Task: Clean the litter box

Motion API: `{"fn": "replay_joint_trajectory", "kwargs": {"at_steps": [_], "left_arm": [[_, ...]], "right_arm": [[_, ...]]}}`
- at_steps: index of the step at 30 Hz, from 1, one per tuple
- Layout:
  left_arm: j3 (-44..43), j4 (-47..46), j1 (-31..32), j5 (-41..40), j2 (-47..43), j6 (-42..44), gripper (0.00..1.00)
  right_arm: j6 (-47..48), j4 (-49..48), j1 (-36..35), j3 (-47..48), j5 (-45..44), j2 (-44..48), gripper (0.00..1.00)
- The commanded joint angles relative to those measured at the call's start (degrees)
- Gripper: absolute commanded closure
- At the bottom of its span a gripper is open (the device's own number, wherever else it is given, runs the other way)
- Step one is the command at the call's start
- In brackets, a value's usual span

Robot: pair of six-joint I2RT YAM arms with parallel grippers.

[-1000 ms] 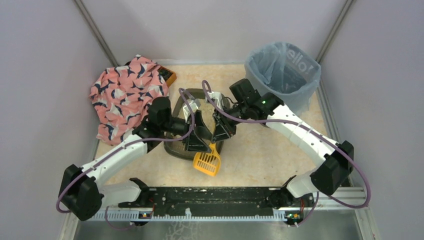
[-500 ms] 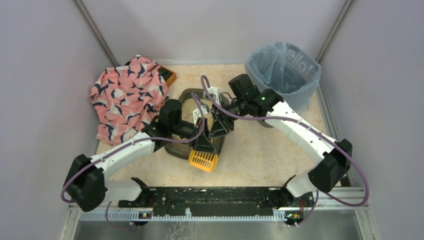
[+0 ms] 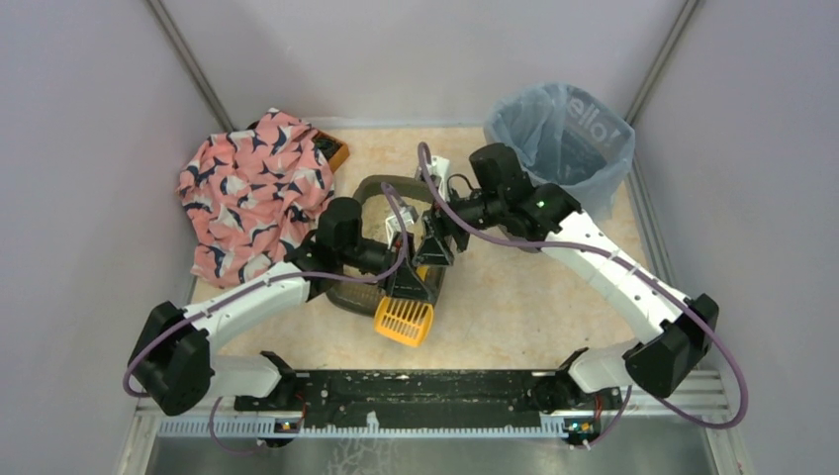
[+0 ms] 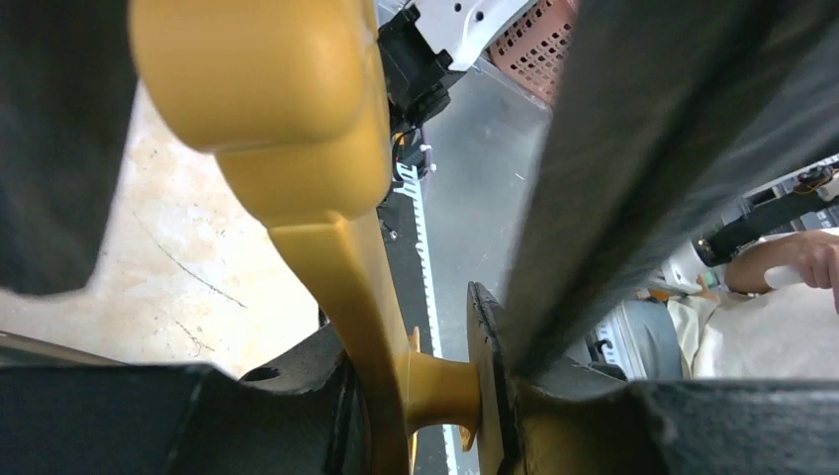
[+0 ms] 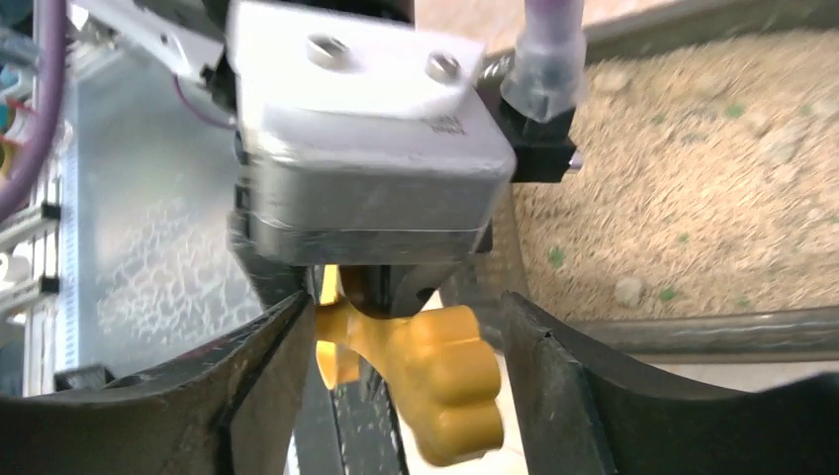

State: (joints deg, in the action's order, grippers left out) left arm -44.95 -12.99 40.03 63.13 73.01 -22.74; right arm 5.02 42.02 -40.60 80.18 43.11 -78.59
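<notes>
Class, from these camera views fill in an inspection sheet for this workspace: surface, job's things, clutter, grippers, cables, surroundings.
Surface: beige mottled table.
Job's things: litter box mid-table, holding pale litter with green specks; yellow slotted scoop, head beyond the box's near edge; bin with a blue bag, far right.
Clutter: pink patterned cloth far left, draped over an orange object.
Grippers: left gripper shut on the scoop's handle; right gripper open, fingers either side of the handle end, not touching.
Cables: purple cables run along both arms, looping above the litter box.
Surroundings: plain lilac walls; a person's hand beyond the rig.
</notes>
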Motion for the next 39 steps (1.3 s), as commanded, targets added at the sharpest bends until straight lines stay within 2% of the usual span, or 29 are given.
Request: {"fn": "replay_joint_trajectory", "kwargs": {"at_steps": [1, 8, 11, 13, 15, 21, 25, 34, 39], "left_arm": [[1.05, -4.94, -0.64, -1.55, 0.84, -4.23, 1.0], [1.84, -6.98, -3.62, -7.26, -0.49, -6.94, 1.0], [3.7, -9.62, -7.15, -15.01, -2.81, -10.93, 1.0], [7.25, -15.95, -9.8, -20.23, -5.0, -16.43, 1.0], [9.99, -22.83, -11.3, -24.77, -7.09, -20.11, 1.0], [13.26, -34.59, -11.74, -39.3, -12.68, -25.3, 1.0], [20.82, -52.64, -11.51, -48.92, -17.13, -28.38, 1.0], [27.22, -69.66, -8.69, -59.26, -18.22, -28.89, 1.0], [25.26, -75.23, -8.38, -58.51, -13.68, -30.49, 1.0]], "right_arm": [[-4.07, -11.94, 0.59, 0.45, -4.67, 5.44, 0.28], [-14.01, -22.02, 6.65, -5.0, -13.46, 10.32, 0.26], [-16.09, -26.15, 7.2, -8.31, -22.11, 14.55, 0.26], [-17.59, -29.33, 7.2, -10.97, -24.18, 17.4, 0.26], [-18.35, -32.64, 7.2, -13.6, -22.06, 19.74, 0.27], [-20.09, -37.72, 7.2, -21.07, -16.67, 21.82, 0.29], [-23.47, -45.06, 7.2, -26.7, -13.7, 22.54, 0.3], [-30.73, -59.51, 7.14, -30.1, -2.93, 18.26, 0.34], [-31.71, -62.18, 6.03, -30.41, 0.06, 16.24, 0.36]]}}
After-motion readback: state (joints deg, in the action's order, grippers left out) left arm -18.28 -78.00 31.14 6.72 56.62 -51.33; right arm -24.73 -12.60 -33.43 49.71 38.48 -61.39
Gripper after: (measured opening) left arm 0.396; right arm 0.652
